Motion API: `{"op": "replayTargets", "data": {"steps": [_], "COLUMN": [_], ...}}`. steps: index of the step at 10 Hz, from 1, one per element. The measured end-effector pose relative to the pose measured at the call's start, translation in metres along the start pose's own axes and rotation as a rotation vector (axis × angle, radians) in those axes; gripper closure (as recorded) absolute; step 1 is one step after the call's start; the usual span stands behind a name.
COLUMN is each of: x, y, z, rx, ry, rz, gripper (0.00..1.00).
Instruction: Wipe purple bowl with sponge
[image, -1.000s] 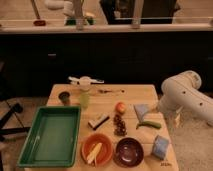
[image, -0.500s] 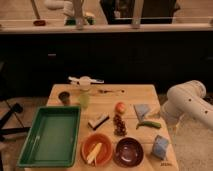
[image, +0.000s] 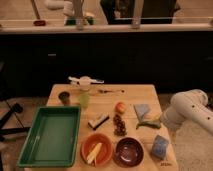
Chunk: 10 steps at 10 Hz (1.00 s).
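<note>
The purple bowl (image: 128, 151) sits at the table's front edge, right of centre, with a glossy dark inside. The sponge (image: 160, 147), a small light blue block, lies just right of it near the front right corner. My white arm (image: 192, 110) reaches in from the right. Its gripper (image: 169, 124) hangs at the table's right edge, above and slightly behind the sponge, touching neither thing. It is open and holds nothing. The arm's bulk hides most of it.
An orange bowl (image: 96, 150) with yellow pieces stands left of the purple bowl. A green tray (image: 29, 146) fills the front left. Mid-table lie a dark-and-white block (image: 98, 121), grapes (image: 119, 125), a round fruit (image: 120, 107), a grey-blue cloth (image: 142, 110) and a green item (image: 149, 122).
My arm has come down and a little toward the front right of the table. The things on the table have not moved.
</note>
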Motion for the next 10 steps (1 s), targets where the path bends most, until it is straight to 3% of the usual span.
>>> {"op": "replayTargets", "data": {"steps": [6, 10], "x": [-0.006, -0.006], "y": [0.012, 0.029], "z": [0.033, 0.054], "rx": [0.037, 0.036], "ry": [-0.057, -0.097], "rz": [-0.013, -0.009], "gripper": [0.2, 0.2]}}
